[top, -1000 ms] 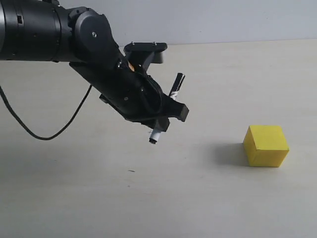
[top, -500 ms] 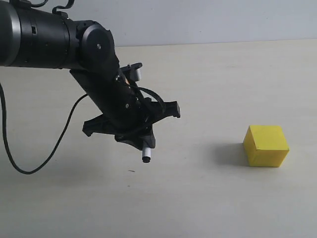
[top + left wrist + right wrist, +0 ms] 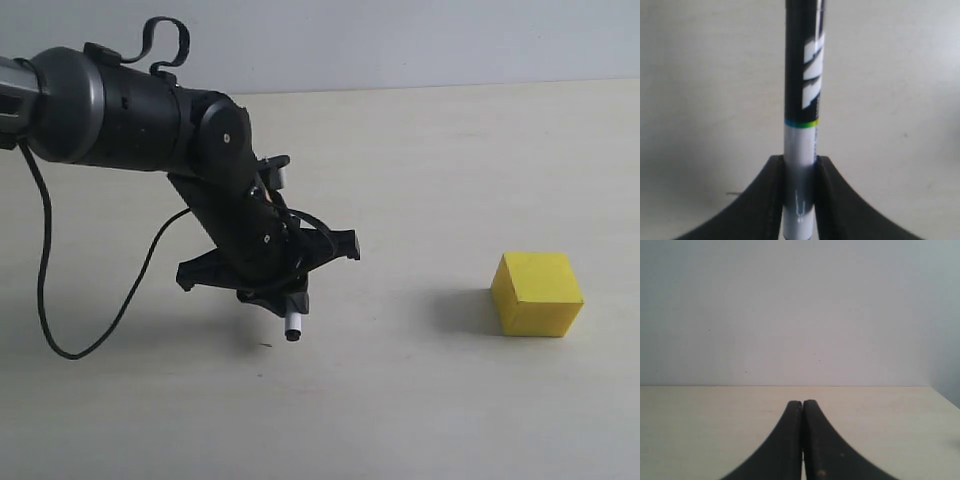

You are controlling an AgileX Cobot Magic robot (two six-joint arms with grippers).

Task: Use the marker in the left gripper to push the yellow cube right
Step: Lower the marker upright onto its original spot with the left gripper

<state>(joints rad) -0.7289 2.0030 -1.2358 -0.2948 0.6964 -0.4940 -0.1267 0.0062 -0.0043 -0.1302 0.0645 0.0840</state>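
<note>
A pale beige table — one small dark speck on it — meets a plain grey wall.

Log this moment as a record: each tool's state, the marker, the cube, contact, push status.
left tool: shut on the marker, black tip pointing down
right tool: shut, holding nothing
yellow cube: resting on the table, to the right of the marker
contact: none; bare table lies between marker and cube
push: not yet begun

White lettering on black marker barrel, blurred, nothing legible
</note>
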